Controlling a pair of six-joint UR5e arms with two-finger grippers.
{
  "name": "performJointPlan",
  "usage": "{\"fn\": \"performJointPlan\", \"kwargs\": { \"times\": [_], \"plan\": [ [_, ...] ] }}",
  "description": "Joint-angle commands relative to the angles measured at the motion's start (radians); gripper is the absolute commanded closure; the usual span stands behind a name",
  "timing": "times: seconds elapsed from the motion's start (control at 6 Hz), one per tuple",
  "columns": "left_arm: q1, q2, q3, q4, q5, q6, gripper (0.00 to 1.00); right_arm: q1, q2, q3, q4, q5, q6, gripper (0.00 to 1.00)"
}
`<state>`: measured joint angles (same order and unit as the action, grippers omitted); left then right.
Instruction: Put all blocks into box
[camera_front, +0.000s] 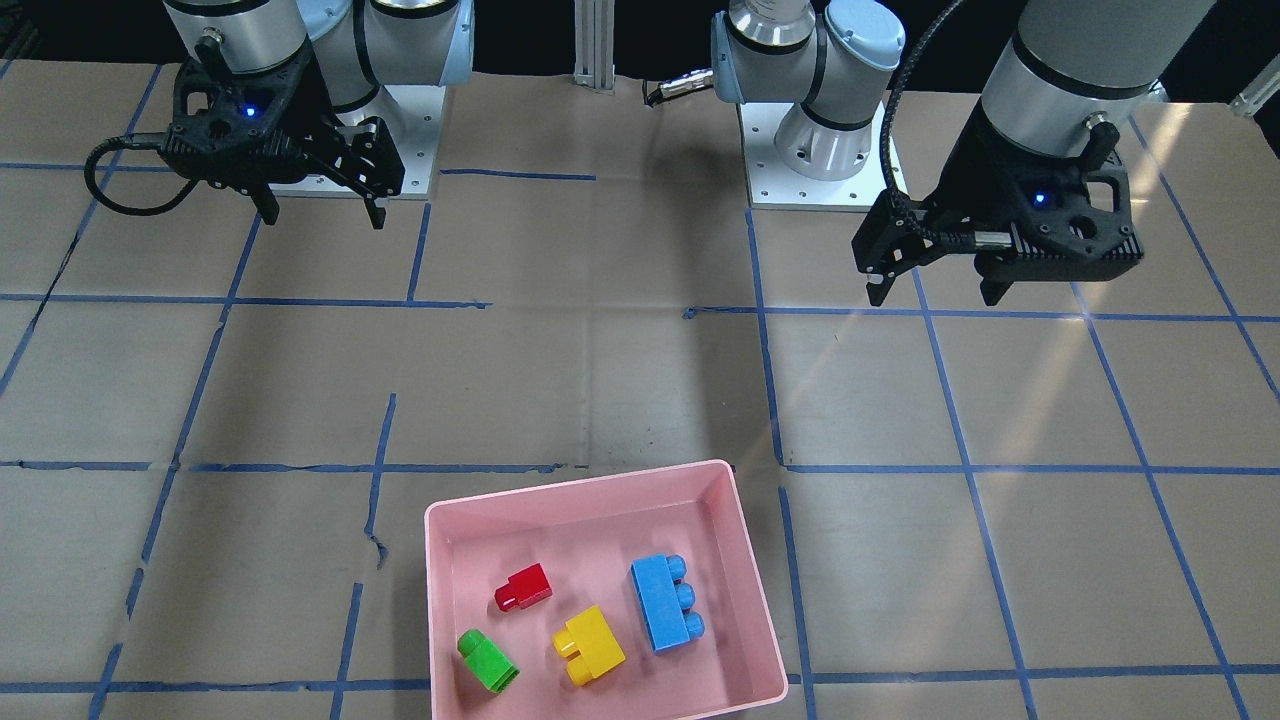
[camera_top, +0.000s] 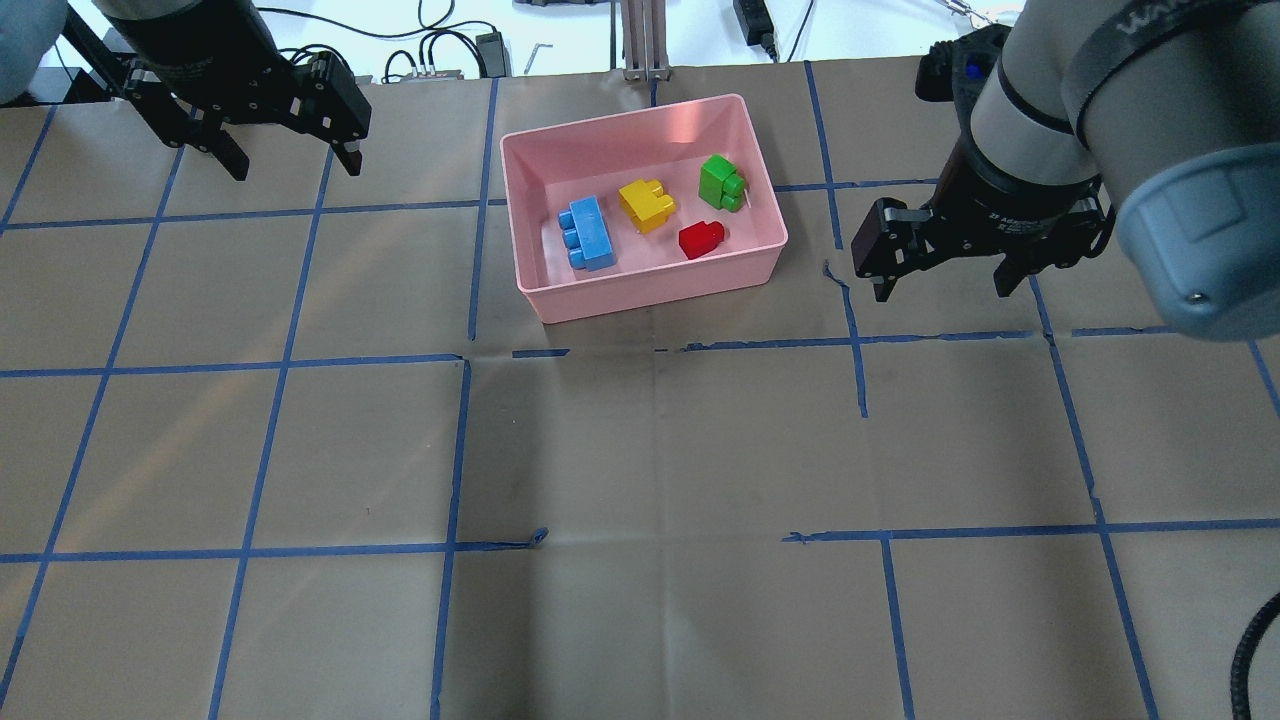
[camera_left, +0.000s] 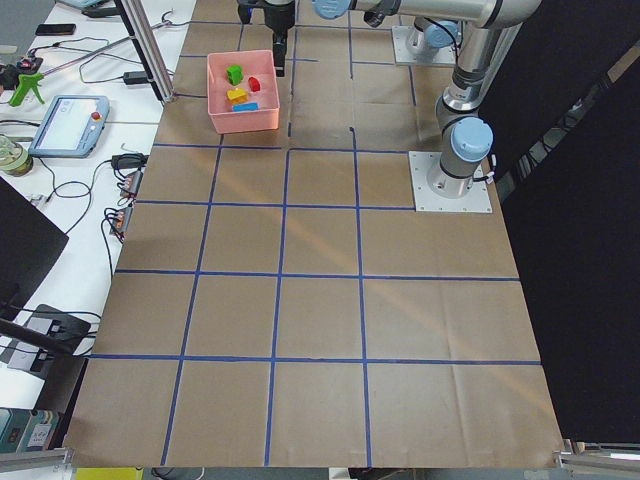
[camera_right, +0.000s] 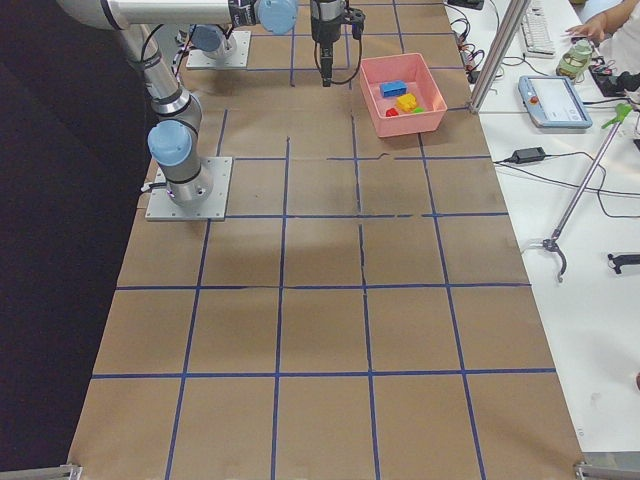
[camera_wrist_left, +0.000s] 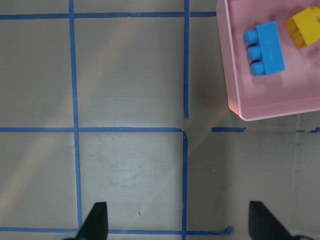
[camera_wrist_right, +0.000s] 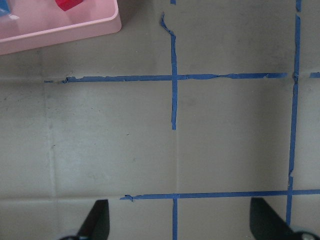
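All 4 lie on the floor of the pink box (camera_top: 640, 300), apart from one another: blue block (camera_top: 587, 233), yellow block (camera_top: 646, 204), green block (camera_top: 722, 182) and red block (camera_top: 700, 239). Left tool (camera_top: 296, 165) and right tool (camera_top: 943, 290) hang released and empty over the surface (camera_top: 650, 450), one on each side of the box. I judge them parked there because the filling is done.

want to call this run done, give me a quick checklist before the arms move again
1. green block inside the box: ok
2. blue block inside the box: ok
3. yellow block and red block inside the box: ok
4. left gripper open, holding nothing: ok
5. right gripper open, holding nothing: ok
6. both grippers apart from the box: ok
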<state>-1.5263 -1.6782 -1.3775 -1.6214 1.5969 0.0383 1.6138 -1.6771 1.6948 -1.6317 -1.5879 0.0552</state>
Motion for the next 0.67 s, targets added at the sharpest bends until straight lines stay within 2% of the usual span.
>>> {"fn": "performJointPlan", "kwargs": {
  "times": [0.0, 0.5],
  "plan": [
    [0.0, -0.002, 0.0, 0.002, 0.0, 0.0, 0.01, 0.0, 0.042, -0.052, 0.0, 0.002, 0.0, 0.01],
    [0.0, 0.0, 0.0, 0.002, -0.002, 0.0, 0.01, 0.0, 0.059, -0.063, 0.003, -0.001, 0.0, 0.01]
  ]
}}
